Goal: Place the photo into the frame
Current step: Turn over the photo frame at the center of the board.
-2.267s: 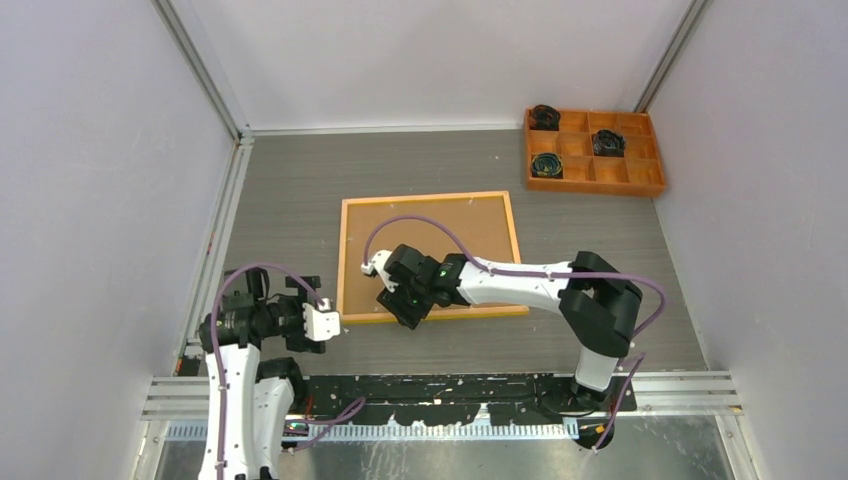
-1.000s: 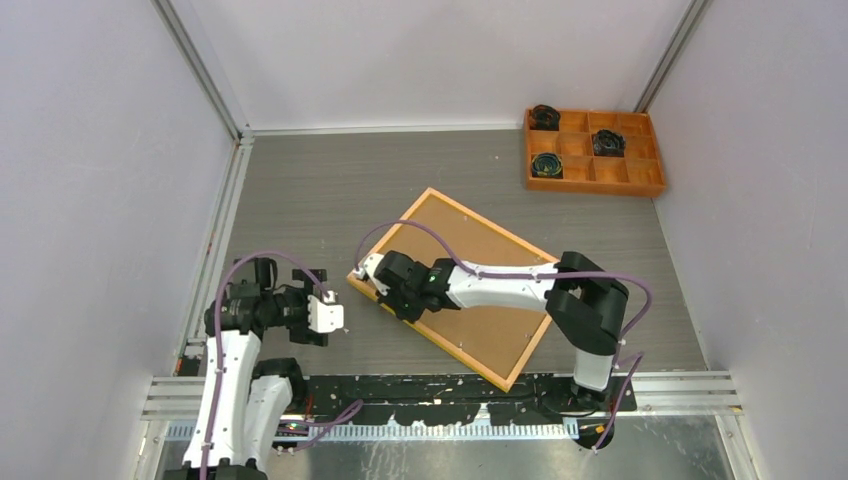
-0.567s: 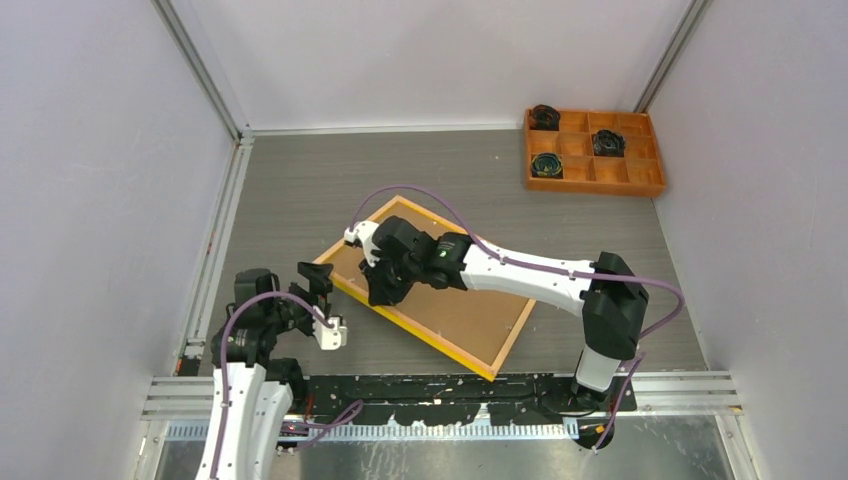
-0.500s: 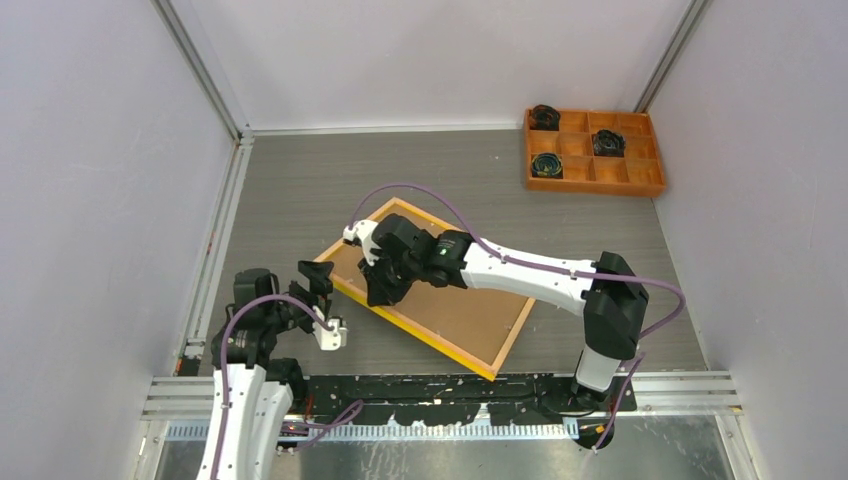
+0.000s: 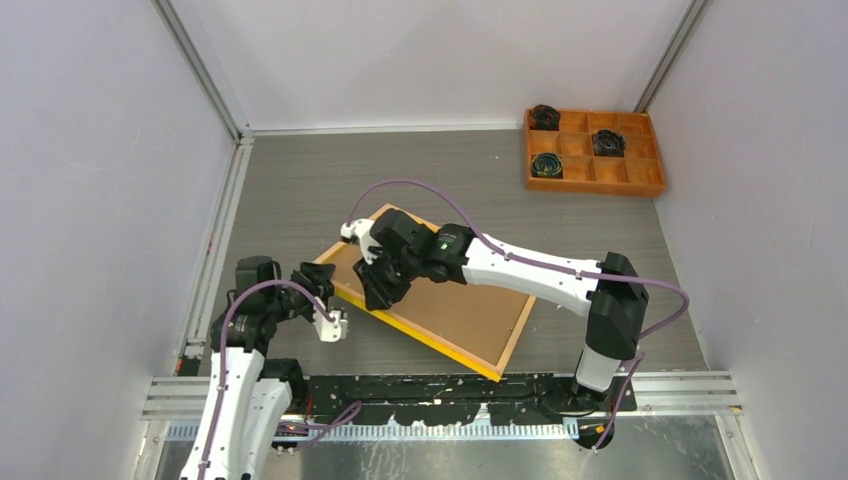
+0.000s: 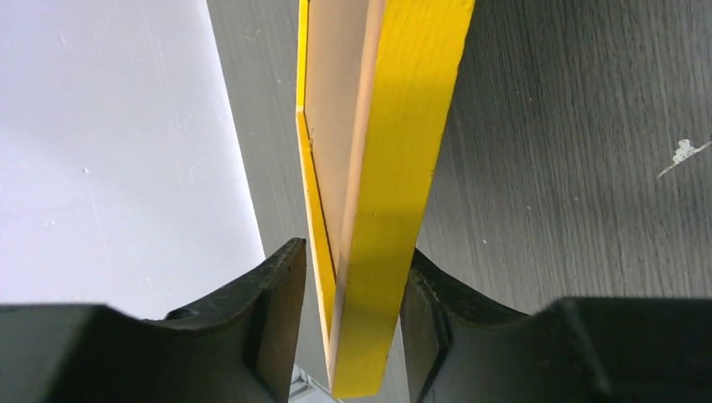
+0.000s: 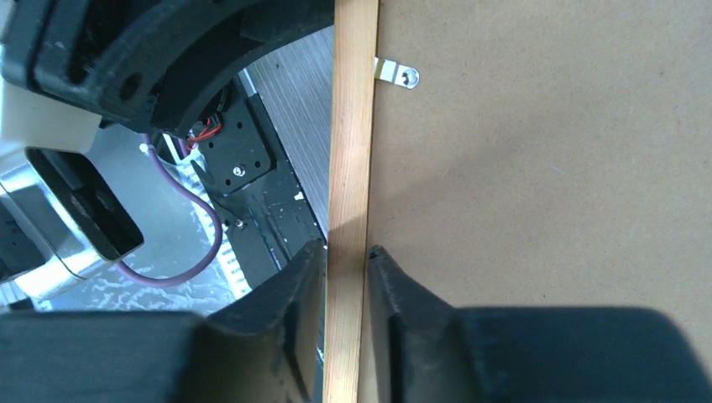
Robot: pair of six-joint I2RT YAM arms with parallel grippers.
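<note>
Frame [image 5: 432,344] on the table [image 5: 300,190], left of centre, back face up and turned cornerwise. Its brown backing board [image 5: 455,305] is uppermost. The left end appears raised, and the right and near corners seem to rest on the table. No photo is seen in any view; whether it lies under the board cannot be told.

Right gripper [image 5: 377,290]: jaws are nearly closed and pinch the wood-coloured rail of the frame near its left end, with no gap seen at either finger. A small metal tab [image 7: 395,74] is seen on the board beside that rail.

Left gripper [image 5: 319,281]: jaws are about half closed astride the yellow edge at the left corner. One finger [image 6: 424,319] lies against the edge, and a sliver of gap seems left at the other. A firm hold cannot be confirmed.

Step in hand, as judged: the raised end is being taken by a second claw so the frame can be turned or steadied.
- The left pinch should be seated fully on the rail before the right hold is eased.
- The two holds should be moved together, so that the rail is not twisted.
- The resting corners can serve as the pivot.

Edges and room:
- Open table lies far and left of the frame.
- The left wall stands near the left arm, so swing that way is limited.
- The frame's near corner lies close to the base rail [image 5: 440,385].
- The orange compartment tray [image 5: 595,187] sits well apart at far right.
</note>
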